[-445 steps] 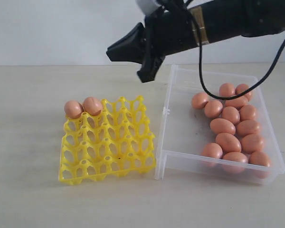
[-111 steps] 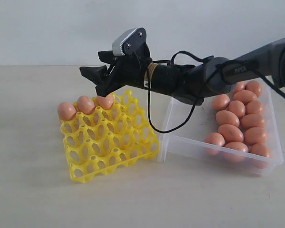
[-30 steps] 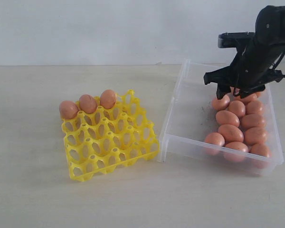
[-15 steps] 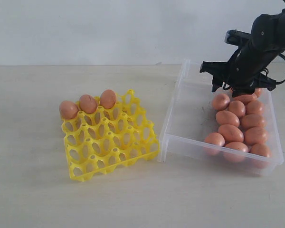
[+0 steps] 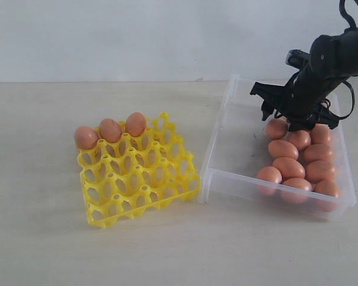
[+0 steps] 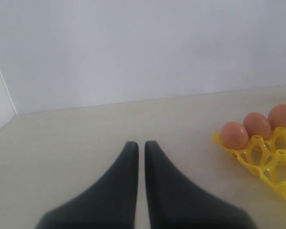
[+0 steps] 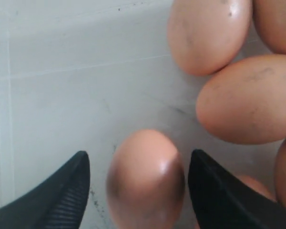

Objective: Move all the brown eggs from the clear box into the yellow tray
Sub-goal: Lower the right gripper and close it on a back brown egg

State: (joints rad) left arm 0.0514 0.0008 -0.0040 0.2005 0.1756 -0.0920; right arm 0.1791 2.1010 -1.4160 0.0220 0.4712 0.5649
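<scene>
The tray (image 5: 137,196) sits on the bench (image 5: 42,238) to the left of the box (image 5: 241,149), near it but not touching, and turned slightly askew. Three eggs (image 5: 110,130) stand side by side in the tray's far row, starting from its left corner. The other eggs lie in the box, packed along its right side and touching one another. About ten show in the exterior view, and the arm may hide more. The left part of the box floor is bare and faintly smudged. The right fingers (image 5: 267,101) hang over the far end of that cluster, pointing down into the box. In the right wrist view they are spread wide, one finger (image 7: 62,195) on each side of a single egg (image 7: 145,186). A sliver of box floor shows between each finger and the shell, so they straddle it without touching. In the exterior view this egg (image 5: 276,128) is the far-left one of the cluster, just beside its neighbours. The left fingers (image 6: 128,181) are pressed together with only a hairline slit between them. They are well above bare bench, with the egg-bearing edge of the tray (image 6: 271,162) in sight beyond them and a white wall (image 6: 133,47) behind.
</scene>
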